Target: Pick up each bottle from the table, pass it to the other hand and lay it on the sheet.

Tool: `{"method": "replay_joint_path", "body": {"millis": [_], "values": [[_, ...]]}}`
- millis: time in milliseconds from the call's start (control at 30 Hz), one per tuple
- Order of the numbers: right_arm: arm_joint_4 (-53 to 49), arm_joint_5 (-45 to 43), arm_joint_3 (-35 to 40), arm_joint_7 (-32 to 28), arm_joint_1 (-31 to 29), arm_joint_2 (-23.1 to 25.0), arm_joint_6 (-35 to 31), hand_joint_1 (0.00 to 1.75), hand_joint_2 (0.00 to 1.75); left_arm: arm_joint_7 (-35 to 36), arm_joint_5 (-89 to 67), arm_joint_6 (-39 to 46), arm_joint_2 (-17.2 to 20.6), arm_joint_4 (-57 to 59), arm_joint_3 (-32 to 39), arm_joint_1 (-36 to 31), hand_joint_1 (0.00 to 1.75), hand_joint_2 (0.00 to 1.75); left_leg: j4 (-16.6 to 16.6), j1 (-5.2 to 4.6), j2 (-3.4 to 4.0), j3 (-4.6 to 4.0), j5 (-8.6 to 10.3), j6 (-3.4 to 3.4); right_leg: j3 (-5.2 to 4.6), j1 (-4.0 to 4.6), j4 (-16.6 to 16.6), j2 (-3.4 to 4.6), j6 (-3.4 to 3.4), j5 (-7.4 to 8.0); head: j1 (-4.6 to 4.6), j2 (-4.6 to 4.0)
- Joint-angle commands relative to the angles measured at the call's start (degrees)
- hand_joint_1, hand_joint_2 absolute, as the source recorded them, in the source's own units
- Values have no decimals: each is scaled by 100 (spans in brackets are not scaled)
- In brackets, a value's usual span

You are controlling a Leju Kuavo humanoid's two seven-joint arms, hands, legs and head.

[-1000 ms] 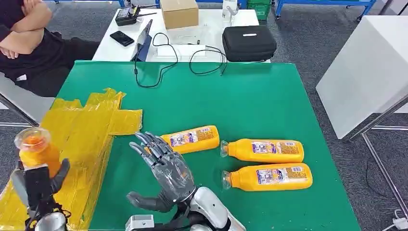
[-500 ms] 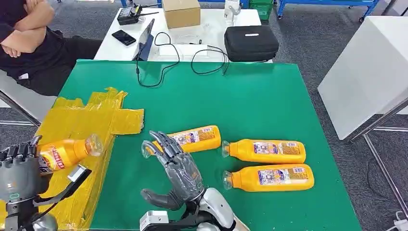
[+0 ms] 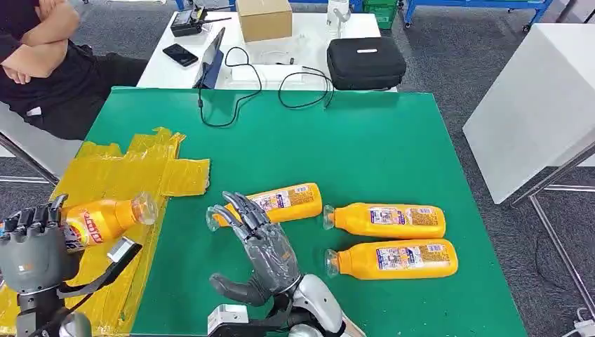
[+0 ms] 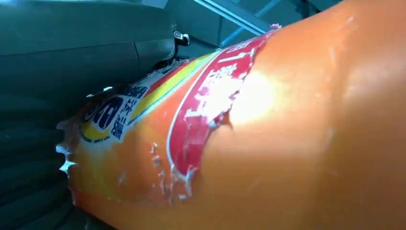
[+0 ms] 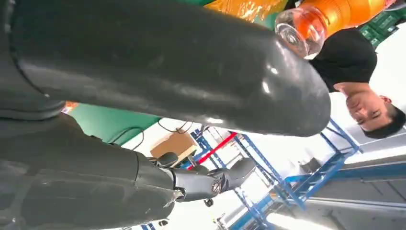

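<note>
Currently: left hand (image 3: pixel 31 249) grips one bottle (image 3: pixel 105 217) on its side over the yellow sheet (image 3: pixel 133 175), not yet laid | right hand (image 3: pixel 263 249) empty, fingers spread | three bottles (image 3: pixel 386 220) remain on the green table (image 3: pixel 351 140) | judged early.

The robot's left hand (image 3: pixel 31 249) sits low at the left, palm side turned away, fingers curled up around an orange bottle (image 3: pixel 105 217) that it grips lying nearly level, cap end pointing toward the other hand. The right hand (image 3: pixel 259 249) rises from a silver forearm near the bottom centre, held upright with fingers spread apart and thumb (image 3: pixel 231 288) jutting left, holding nothing.
</note>
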Motion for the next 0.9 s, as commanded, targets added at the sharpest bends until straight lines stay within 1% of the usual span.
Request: {"method": "replay_joint_path", "body": {"millis": [33, 267, 300, 433, 467, 500, 533, 567, 600, 633, 667, 700, 733, 767, 800, 833, 867, 900], "values": [[297, -19, 176, -13, -218, -181, -23, 0, 0, 205, -6, -35, 510, 432, -548, 37, 175, 175, -6, 3, 2, 22, -4, -10, 25, 4, -8, -5, -1, -5, 4, 0], [297, -19, 176, -13, -218, -181, -23, 0, 0, 205, -6, -35, 510, 432, -548, 37, 175, 175, -5, 3, 3, 14, -2, -7, 16, 2, -7, -3, 0, -2, 2, 0], [297, -19, 176, -13, -218, -181, -23, 0, 0, 205, -6, -35, 510, 432, -548, 37, 175, 175, -5, 3, 7, 26, -7, -12, 28, 3, -7, -2, -1, -7, 0, 0], [297, -19, 176, -13, -218, -181, -23, 0, 0, 205, -6, -35, 510, 432, -548, 37, 175, 175, -6, 1, 5, 14, -2, -7, 14, 1, -6, -1, 0, -2, 0, 0], [292, -50, 192, 13, -232, -217, -39, 0, 0, 420, -6, -35, 742, 683, -751, 69, 175, 175, -6, 2, 6, 23, -6, -10, 25, 2, -7, -3, 0, -6, 2, 0], [232, -169, 282, -48, -283, -334, -52, 0, 0, 1158, -6, -35, 1441, 1381, -1411, 56, 175, 175, -5, 3, 4, 22, -5, -9, 25, 3, -8, -4, 0, -5, 4, 0], [206, -245, 327, -65, -313, -406, -56, 0, 0, 2571, -6, -35, 2254, 1835, -2764, -133, 175, 175, -15, -3, 2, 26, 1, -8, 24, -4, -10, -5, -1, -3, 0, 0], [177, -311, 348, -102, -331, -457, -36, 0, 0, 4163, -6, -35, 2927, 2405, -4335, -603, 175, 175, -19, -2, 7, 40, -3, -13, 38, -2, -14, -3, -2, -5, 2, 0], [183, -356, 378, -106, -356, -478, -43, 0, 0, 5474, -6, -35, 3249, 2580, -5760, -967, 175, 175, -21, -3, -38, 28, 11, -13, 37, -3, -12, -47, -3, -8, 4, 0], [12, -384, 339, -110, -278, -563, 37, 0, 0, 5546, -6, -35, 3209, 2686, -5882, -996, 175, 175, -15, -1, -100, 6, 25, -11, 26, -2, -6, -107, -3, -13, 2, 0], [158, -357, 380, -162, -317, -513, -17, 0, 0, 5466, -6, -35, 2991, 3083, -5948, -952, 175, 175, -15, 3, -144, 4, 33, -14, 38, 1, -8, -154, -2, -19, 2, 0], [227, -371, 372, -168, -439, -442, 77, 0, 0, 5577, -6, -35, 2845, 3380, -6108, -1049, 175, 175, -2, 7, -109, 6, 24, -12, -43, 3, -2, -120, -3, -16, 4, 0], [275, -400, 421, -124, -491, -438, 93, 0, 0, 5173, -6, -35, 2619, 3514, -5686, -955, 175, 175, -13, -3, -65, 11, 22, -7, -60, -7, -10, -77, -2, -8, 0, 0], [288, -416, 441, -110, -507, -440, 91, 0, 0, 4934, -6, -35, 2518, 3567, -5445, -906, 175, 175, -20, -6, -51, 24, 21, -9, -49, -9, -15, -63, -2, -7, 0, 0], [312, -426, 453, -100, -520, -433, 90, 0, 0, 4851, -6, -35, 2458, 3618, -5340, -906, 175, 175, -21, -9, 3, 27, 9, -10, -45, -11, -12, -2, -1, 0, -4, 0], [312, -426, 453, -100, -520, -433, 90, 0, 0, 4851, -6, -35, 2458, 3618, -5340, -906, 175, 175, -23, -5, 20, 31, 6, -12, -7, -7, -20, 13, 1, 5, -8, 0], [335, -430, 471, -90, -528, -438, 87, 0, 0, 4782, -6, -35, 2399, 3607, -5269, -901, 175, 175, -13, -1, 4, 31, 3, -10, 43, -1, -11, -1, 3, -3, -2, 0], [352, -420, 485, -74, -525, -455, 80, 0, 0, 4763, -6, -35, 2372, 3572, -5225, -882, 175, 175, -7, 9, 25, 38, -5, -12, 48, 8, -15, 15, 2, 0, -2, 0]]}}
